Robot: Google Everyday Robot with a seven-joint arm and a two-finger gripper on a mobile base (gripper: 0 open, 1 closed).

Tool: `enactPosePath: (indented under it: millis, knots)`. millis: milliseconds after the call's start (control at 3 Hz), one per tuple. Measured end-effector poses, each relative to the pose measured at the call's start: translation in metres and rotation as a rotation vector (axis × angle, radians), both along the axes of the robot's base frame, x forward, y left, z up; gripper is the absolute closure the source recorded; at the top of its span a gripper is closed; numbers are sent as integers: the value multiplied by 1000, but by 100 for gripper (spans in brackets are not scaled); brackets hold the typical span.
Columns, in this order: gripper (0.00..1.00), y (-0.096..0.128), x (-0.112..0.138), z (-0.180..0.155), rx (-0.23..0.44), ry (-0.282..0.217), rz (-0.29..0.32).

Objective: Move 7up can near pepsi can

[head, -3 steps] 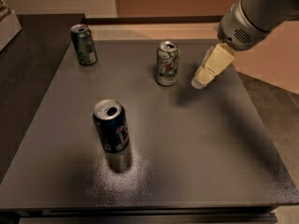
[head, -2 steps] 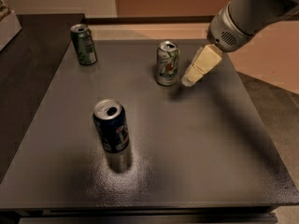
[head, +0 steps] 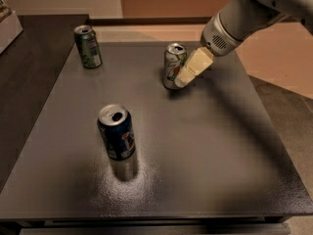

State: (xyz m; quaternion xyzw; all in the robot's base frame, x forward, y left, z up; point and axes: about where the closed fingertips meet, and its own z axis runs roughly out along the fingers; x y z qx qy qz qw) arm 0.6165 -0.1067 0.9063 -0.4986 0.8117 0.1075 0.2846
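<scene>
The 7up can (head: pixel 172 66), silver-white with a green logo, stands upright at the back middle of the dark table (head: pixel 210 146). The pepsi can (head: pixel 117 135), dark blue with a silver open top, stands upright at the front left, well apart from it. My gripper (head: pixel 188 71) reaches in from the upper right and sits right at the 7up can's right side, partly overlapping it. I cannot tell whether it touches the can.
A dark green can (head: pixel 88 46) stands upright at the table's back left corner. A white box (head: pixel 7 24) sits on the dark counter at the far left. The table's edges drop to the floor on the right and at the front.
My gripper has moved left and slightly down, from beside the 7up can to right against its right side. None of the cans has moved.
</scene>
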Motion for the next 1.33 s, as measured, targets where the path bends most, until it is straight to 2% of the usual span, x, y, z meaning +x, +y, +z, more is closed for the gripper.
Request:
enactPosePath:
  millis: [667, 1000, 1333]
  knots:
    - [0, 21, 19, -12, 83, 23, -14]
    - [18, 29, 18, -3, 136, 10, 3]
    - [41, 36, 11, 1, 164, 16, 24]
